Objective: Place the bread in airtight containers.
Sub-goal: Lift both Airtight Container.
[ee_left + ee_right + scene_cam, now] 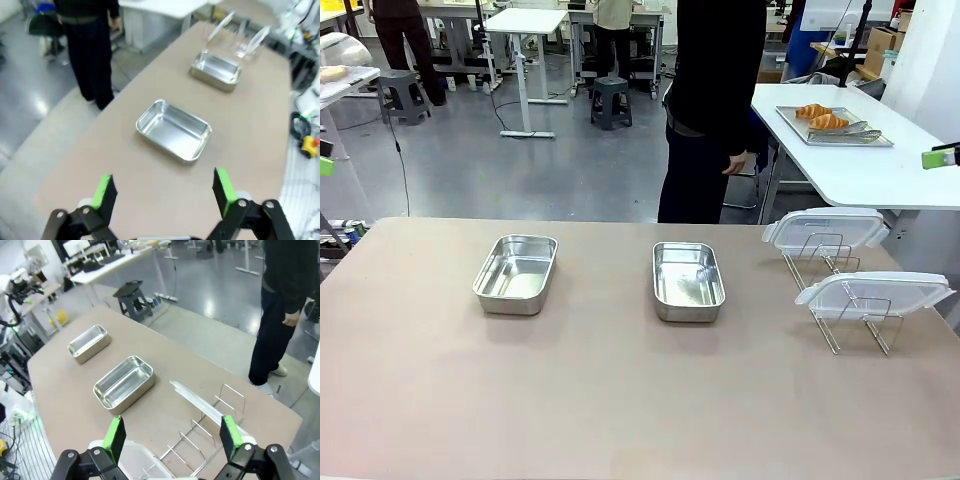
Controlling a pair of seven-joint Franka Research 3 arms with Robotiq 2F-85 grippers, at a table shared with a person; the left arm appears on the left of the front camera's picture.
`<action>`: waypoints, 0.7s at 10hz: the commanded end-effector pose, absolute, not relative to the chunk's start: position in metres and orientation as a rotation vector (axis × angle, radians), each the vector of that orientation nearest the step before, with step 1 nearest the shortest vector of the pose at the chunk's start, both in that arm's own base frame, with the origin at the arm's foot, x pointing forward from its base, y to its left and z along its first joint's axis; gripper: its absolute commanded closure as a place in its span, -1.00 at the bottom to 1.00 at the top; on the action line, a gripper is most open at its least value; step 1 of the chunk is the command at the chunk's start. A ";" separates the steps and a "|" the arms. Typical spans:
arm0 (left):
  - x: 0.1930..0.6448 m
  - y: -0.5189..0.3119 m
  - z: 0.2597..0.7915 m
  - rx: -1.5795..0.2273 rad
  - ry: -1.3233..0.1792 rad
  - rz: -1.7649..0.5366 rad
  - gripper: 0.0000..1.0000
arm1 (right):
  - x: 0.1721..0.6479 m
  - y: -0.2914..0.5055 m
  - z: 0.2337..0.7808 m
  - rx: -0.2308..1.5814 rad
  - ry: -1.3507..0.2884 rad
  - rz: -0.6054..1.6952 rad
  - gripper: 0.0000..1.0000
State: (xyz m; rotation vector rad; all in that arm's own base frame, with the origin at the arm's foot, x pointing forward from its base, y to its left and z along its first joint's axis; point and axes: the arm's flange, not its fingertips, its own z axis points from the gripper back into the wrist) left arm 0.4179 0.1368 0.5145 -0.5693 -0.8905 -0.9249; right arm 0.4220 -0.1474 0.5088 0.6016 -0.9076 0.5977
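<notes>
Released and wide-fingered, the robot's left hand and right hand hang above the tan surface, holding nothing. One empty steel container and a second container sit apart at mid-surface, with clear lids propped on a wire rack at right. Two croissants lie on a tray on the white surface beyond, near a standing person.

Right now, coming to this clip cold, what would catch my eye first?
Two empty, shiny steel containers stand open in the middle of the table: the left tub and the centre tub. To their right, the far lid and near lid rest propped on wire racks. The croissants lie on a tray on a white table beyond, beside the standing person.
</notes>
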 end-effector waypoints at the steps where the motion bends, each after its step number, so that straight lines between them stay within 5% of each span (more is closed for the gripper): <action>1: 0.431 0.136 0.507 -0.641 -0.942 -0.953 -1.00 | 0.434 -0.149 0.500 0.639 -0.919 0.629 -1.00; 7: 0.424 0.132 0.504 -0.661 -0.955 -0.933 -1.00 | 0.426 -0.153 0.492 0.672 -0.900 0.606 -1.00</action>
